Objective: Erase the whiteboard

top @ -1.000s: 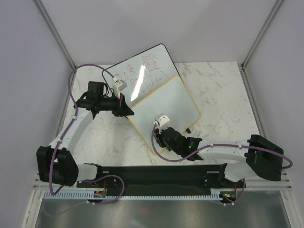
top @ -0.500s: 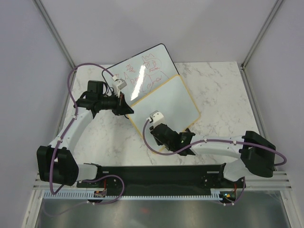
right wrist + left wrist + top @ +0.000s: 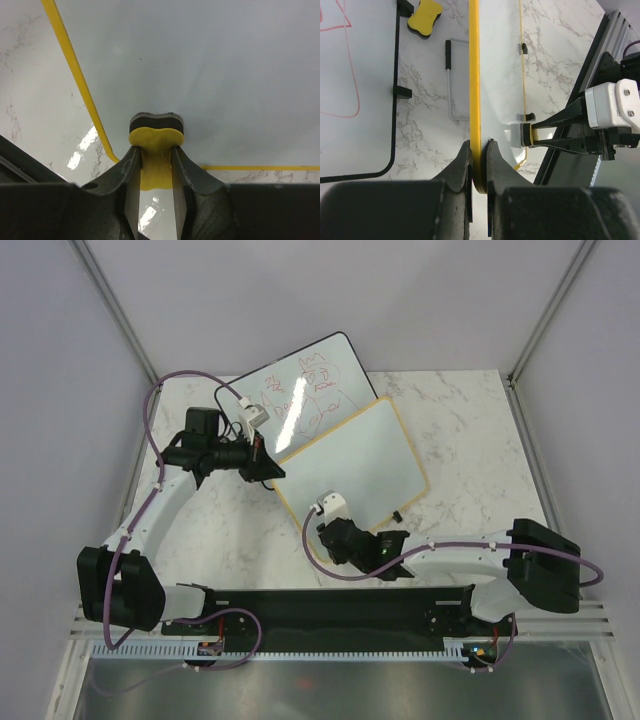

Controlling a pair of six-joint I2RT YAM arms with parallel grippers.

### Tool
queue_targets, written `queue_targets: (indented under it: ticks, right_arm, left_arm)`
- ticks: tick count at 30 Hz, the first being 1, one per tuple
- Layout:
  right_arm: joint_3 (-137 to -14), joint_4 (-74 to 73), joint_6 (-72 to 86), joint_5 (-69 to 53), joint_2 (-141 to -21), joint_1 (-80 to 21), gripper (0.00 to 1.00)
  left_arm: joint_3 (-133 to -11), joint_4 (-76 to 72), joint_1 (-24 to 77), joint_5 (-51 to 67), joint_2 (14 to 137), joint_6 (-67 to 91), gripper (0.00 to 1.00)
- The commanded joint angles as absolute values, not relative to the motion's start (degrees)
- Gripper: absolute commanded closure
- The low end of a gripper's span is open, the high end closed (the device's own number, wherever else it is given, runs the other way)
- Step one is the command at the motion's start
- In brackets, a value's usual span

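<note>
Top external view: the wiping step is in hand. The whiteboard [image 3: 350, 465] is held tilted over the marble table [image 3: 470, 430], near the middle, and its far long edge overlaps the near edge of the larger black-framed board [image 3: 300, 380], which bears red scribbles. The left gripper [image 3: 478, 145] is clamped on the yellow frame at the board's left corner and steadies it there. The right gripper [image 3: 156, 150] grips a yellow-and-black eraser [image 3: 156, 131], its fingers closed on the yellow body. The dark pad meets the white surface just inside the rounded near-left corner.

No marks show on the yellow-framed board in any view (glare could hide faint ones), so the wiping looks close to done. If anything remains, the next move calls for drawing the eraser back across the surface, away from the corner. The pad should stay flat and pressed, and the left clamp should stay firm so the board does not slide or pivot. Running the pad off the frame would cost contact.

The board's long axis runs diagonally, from near-left to far-right. Its short edges face left-near and right-far. One small black clip [image 3: 398, 514] shows on the near long edge. The board does not lie flat.
</note>
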State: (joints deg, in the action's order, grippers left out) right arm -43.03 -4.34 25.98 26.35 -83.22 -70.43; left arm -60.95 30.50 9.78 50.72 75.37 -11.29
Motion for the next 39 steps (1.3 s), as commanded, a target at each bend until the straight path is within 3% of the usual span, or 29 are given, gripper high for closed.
queue_targets:
  ticks: [1,9,15,19,26,30,36,39]
  right_arm:
    - [-47.3,-9.7,22.3,30.5,-84.1,-66.2,1.0]
    - [-42.1,-9.7,22.1,33.8,-75.1,-42.7,1.0]
    - [-36.7,2.5,20.1,22.9,-75.1,-28.2,1.0]
    - [-38.9,3.9,16.7,12.3,-75.5,-28.9,1.0]
    - [-47.3,5.4,14.2,13.7,-73.0,-40.2,1.0]
    - [-52.4,9.0,16.8,6.0,-79.3,-44.0,1.0]
    - [-56.4,7.8,20.7,13.1,-85.3,-42.6,1.0]
    - [-53.5,7.1,25.7,13.9,-81.9,-34.1,1.0]
  left_arm:
    - [-61.9,27.7,11.7,49.8,75.0,-19.4,0.98]
    - [-61.8,27.7,11.9,49.6,74.9,-19.7,0.98]
    - [-61.7,27.9,11.8,49.8,75.2,-19.9,0.98]
    - [-62.1,28.1,11.9,49.8,75.1,-20.0,0.98]
    - [-62.8,28.2,12.0,49.7,76.2,-19.9,0.98]
    - [-63.0,28.3,12.3,49.6,76.4,-19.6,0.98]
    - [-62.6,28.5,12.4,48.7,75.9,-19.6,0.98]
    - [-62.7,28.7,12.5,48.7,76.0,-19.8,0.98]
